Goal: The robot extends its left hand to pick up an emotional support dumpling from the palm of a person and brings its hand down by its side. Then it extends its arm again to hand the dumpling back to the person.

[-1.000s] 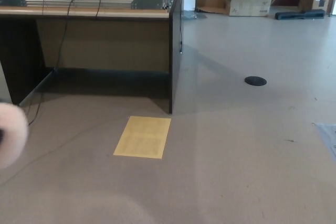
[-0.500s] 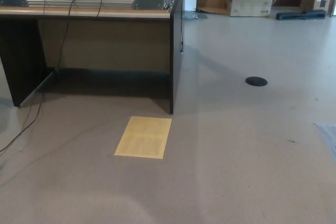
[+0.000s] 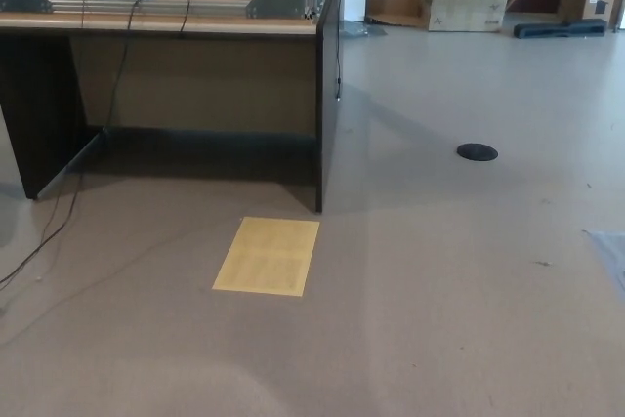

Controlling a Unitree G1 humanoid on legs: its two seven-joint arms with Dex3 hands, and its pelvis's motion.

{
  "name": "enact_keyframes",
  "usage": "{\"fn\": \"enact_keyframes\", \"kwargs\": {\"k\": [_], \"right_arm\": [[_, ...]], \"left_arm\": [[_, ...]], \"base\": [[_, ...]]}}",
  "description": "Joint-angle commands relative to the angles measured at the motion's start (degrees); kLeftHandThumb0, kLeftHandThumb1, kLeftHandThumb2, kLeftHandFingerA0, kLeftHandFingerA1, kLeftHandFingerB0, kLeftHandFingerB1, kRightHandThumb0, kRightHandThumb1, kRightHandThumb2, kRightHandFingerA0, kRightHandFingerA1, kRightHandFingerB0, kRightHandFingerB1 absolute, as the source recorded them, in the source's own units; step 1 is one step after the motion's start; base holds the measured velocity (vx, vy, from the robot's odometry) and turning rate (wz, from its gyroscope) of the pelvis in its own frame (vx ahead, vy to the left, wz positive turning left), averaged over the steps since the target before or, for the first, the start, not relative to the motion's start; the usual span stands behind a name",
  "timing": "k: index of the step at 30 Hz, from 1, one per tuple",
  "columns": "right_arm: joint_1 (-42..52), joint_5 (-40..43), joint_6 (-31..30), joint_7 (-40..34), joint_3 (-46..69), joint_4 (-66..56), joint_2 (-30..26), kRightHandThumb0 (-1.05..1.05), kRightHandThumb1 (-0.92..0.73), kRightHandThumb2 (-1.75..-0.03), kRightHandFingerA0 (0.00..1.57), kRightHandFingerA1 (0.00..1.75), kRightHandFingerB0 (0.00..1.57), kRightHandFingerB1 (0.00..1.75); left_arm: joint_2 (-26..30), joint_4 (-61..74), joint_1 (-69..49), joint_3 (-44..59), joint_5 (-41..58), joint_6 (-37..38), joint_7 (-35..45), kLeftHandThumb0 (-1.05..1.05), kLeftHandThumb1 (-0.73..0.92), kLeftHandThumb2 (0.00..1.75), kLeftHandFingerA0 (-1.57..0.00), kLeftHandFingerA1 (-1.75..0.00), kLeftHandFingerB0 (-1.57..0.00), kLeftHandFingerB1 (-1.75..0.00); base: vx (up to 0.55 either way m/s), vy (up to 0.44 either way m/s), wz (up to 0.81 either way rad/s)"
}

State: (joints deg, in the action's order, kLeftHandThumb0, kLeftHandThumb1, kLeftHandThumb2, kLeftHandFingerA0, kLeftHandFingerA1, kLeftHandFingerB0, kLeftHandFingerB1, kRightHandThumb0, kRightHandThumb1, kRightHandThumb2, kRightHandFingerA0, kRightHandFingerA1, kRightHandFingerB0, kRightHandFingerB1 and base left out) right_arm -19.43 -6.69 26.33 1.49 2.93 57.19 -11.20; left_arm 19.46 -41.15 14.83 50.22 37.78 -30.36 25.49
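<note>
Head view gives me only the room: a wide grey-beige carpeted floor, then a long wooden desk with dark side panels at upper left, its top cluttered with cables and metal brackets. Smaller still, I see a pale yellow rectangular sheet lying flat on the floor just in front of the desk's corner leg, an open cardboard box far back, and a small black round floor disc. Neither robot hand shows, so I cannot tell whether either is open or closed, and the dumpling is nowhere I can see.

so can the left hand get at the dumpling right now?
Can't confirm, probably not yet. Neither the left hand, the dumpling nor a person shows in the head view; only the desk, a yellow floor panel and bare floor.
</note>
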Motion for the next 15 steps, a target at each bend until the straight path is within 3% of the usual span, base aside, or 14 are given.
{"fn": "enact_keyframes", "kwargs": {"k": [1, 2, 3, 4, 5, 7, 8, 11, 12, 15], "right_arm": [[-0.61, 1.45, -0.09, -0.41, 1.21, 1.14, -0.67, -0.44, -0.62, -0.59, 0.79, 0.48, 0.48, 0.36], [-0.61, 1.31, -0.38, -0.55, 1.15, 1.00, -0.75, -0.44, -0.62, -0.59, 0.79, 0.48, 0.48, 0.36], [-0.60, 1.37, -0.55, -0.52, 1.21, 0.83, -0.79, -0.44, -0.62, -0.59, 0.79, 0.48, 0.48, 0.36], [-0.60, 1.52, -0.46, -0.39, 1.31, 0.81, -0.76, -0.44, -0.62, -0.59, 0.79, 0.48, 0.48, 0.36], [-0.65, 1.42, -0.29, -0.46, 1.26, 0.90, -0.81, -0.44, -0.65, -0.60, 0.79, 0.48, 0.48, 0.36], [-0.74, 1.16, -0.08, -0.65, 1.14, 1.07, -0.89, -0.44, -0.65, -0.60, 0.79, 0.48, 0.48, 0.36], [-0.86, 1.02, 0.04, -0.83, 1.12, 1.22, -0.97, -0.44, -0.63, -0.59, 0.79, 0.48, 0.46, 0.36], [-1.07, 1.12, 0.20, -0.96, 1.28, 1.37, -0.95, -0.42, -0.63, -0.59, 0.80, 0.48, 0.47, 0.36], [-1.13, 1.26, 0.33, -0.81, 1.38, 1.46, -0.93, -0.42, -0.63, -0.59, 0.80, 0.49, 0.47, 0.36], [-1.06, 0.71, 0.36, -0.95, 1.15, 1.34, -1.28, -0.42, -0.64, -0.59, 0.79, 0.48, 0.47, 0.36]], "left_arm": [[2.59, 2.52, 4.26, 1.26, 9.19, -11.92, 1.06, -0.31, 0.70, 1.07, -1.17, -1.30, -0.58, -0.76], [2.66, 4.01, 5.11, 1.01, 9.48, -12.20, 0.25, -0.31, 0.70, 1.07, -1.17, -1.30, -0.58, -0.76], [3.32, 5.68, 7.00, 0.52, 9.85, -12.70, -0.32, -0.37, 0.80, 0.66, -0.84, -1.71, -0.60, -0.65], [3.75, 5.88, 7.78, 0.32, 9.95, -12.91, -0.19, -0.37, 0.80, 0.66, -0.84, -1.71, -0.60, -0.65], [4.65, 5.70, 9.38, -0.07, 10.01, -12.86, 0.64, -0.45, 0.65, 0.81, -1.02, -1.44, -0.64, -0.74], [5.71, 5.51, 11.24, -0.49, 10.16, -12.91, 1.60, -0.45, 0.65, 0.81, -1.02, -1.44, -0.64, -0.74], [6.43, 6.47, 13.43, -1.29, 10.16, -12.86, 1.47, -0.35, 0.78, 0.63, -1.02, -1.40, -0.65, -0.69], [7.42, 8.08, 16.84, -2.31, 10.99, -13.31, 1.43, -0.34, 0.76, 0.62, -1.00, -1.44, -0.63, -0.76], [7.94, 8.35, 18.44, -2.68, 11.26, -13.65, 1.22, -0.28, 0.72, 0.64, -1.00, -1.44, -0.74, -0.83], [9.00, 10.11, 21.95, -4.15, 11.06, -13.87, -0.41, -0.28, 0.74, 0.65, -1.03, -1.43, -0.73, -0.91]], "base": [[0.00, 0.000, 0.00], [0.00, 0.000, 0.00], [0.00, 0.000, 0.00], [0.00, 0.000, 0.00], [0.00, 0.000, 0.00], [0.00, 0.000, 0.00], [0.00, 0.000, 0.00], [0.00, 0.000, 0.00], [0.00, 0.000, 0.00], [0.00, 0.000, 0.02]]}}
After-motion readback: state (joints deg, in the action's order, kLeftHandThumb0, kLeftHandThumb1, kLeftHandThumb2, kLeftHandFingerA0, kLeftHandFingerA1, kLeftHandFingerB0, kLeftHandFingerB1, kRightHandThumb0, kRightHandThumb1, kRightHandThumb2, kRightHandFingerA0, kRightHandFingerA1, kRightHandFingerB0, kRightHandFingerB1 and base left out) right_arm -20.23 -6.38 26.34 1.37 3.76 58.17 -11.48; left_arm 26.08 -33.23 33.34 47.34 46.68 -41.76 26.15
